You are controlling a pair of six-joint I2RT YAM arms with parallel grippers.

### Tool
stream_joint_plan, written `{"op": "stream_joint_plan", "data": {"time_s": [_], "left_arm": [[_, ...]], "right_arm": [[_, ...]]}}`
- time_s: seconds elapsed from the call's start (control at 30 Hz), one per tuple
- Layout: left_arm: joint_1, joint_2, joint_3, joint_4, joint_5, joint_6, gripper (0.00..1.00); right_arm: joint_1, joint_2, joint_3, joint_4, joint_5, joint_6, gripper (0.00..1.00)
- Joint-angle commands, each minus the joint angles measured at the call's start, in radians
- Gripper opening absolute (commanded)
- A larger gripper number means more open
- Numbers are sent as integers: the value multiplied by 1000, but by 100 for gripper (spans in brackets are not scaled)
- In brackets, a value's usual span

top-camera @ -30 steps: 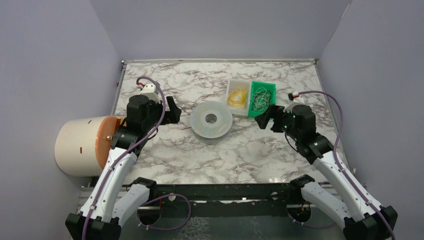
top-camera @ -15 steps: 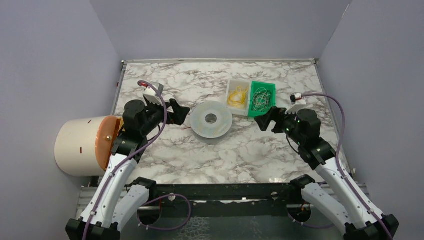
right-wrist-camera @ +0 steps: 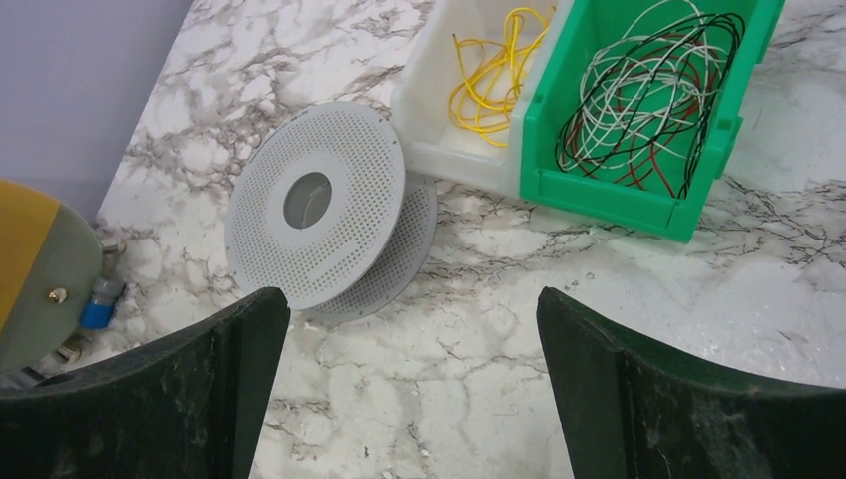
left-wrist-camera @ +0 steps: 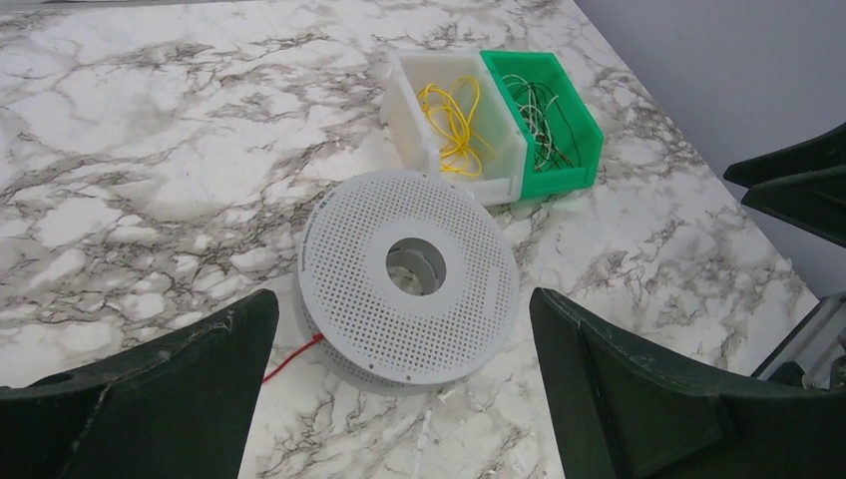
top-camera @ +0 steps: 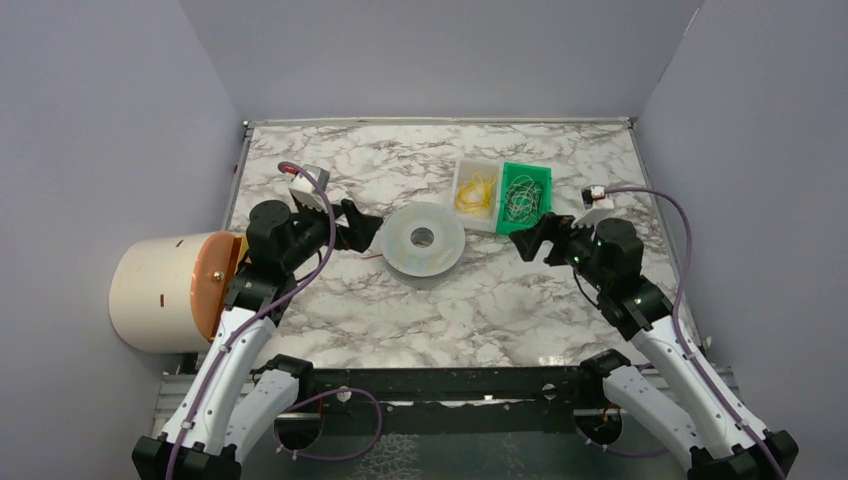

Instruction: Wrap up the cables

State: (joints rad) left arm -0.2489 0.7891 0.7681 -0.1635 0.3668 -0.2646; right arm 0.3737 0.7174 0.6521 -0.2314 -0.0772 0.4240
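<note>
A short end of the thin red wire (left-wrist-camera: 290,356) sticks out from under the left side of a grey perforated spool (left-wrist-camera: 409,274) lying flat on the marble table; it shows faintly in the top view (top-camera: 372,256) too. The spool (top-camera: 423,241) sits mid-table and also shows in the right wrist view (right-wrist-camera: 317,205). My left gripper (top-camera: 366,226) is open and empty, just left of the spool, its fingers (left-wrist-camera: 180,389) high above the table. My right gripper (top-camera: 527,240) is open and empty, right of the spool, below the bins.
A white bin with yellow wires (top-camera: 474,192) and a green bin with dark and pale wires (top-camera: 524,197) stand behind the spool on the right. A large cream cylinder with an orange face (top-camera: 165,290) sits at the table's left edge. Grey walls enclose the table.
The left gripper has swung right and up toward the spool's left side. The right gripper has hardly moved. The spool and bins have not moved.
</note>
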Motion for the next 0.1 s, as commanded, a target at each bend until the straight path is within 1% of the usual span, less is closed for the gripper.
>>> {"op": "stream_joint_plan", "data": {"time_s": [0.0,0.07], "left_arm": [[-2,-5,-3,27,31,5,99],[-5,-11,-5,27,31,4,99]], "right_arm": [[4,-40,-10,49,-28,-33,100],[4,-39,-6,47,6,-17,100]]}}
